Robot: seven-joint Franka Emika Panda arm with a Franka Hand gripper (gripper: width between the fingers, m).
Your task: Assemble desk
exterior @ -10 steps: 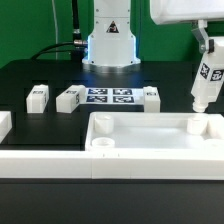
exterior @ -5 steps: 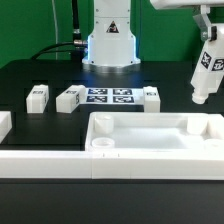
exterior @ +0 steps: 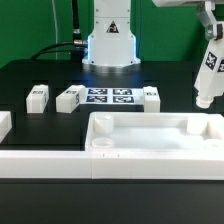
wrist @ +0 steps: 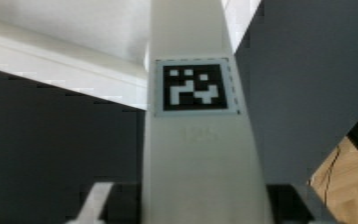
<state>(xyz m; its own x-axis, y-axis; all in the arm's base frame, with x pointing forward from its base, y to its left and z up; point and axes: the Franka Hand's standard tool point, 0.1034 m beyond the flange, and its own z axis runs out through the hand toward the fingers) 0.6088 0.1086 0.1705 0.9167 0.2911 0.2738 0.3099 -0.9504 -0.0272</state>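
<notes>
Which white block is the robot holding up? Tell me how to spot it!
Find the wide white tray at the front and look just above its corner on the exterior view's right. A white leg hangs there tilted in the air, held by the gripper. The other three legs lie flat on the black table.

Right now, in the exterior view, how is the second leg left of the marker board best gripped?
Probably from above, at mid-length, jaws across the side faces of the leg: it lies flat, clear of its neighbour, leaving both sides free.
</notes>
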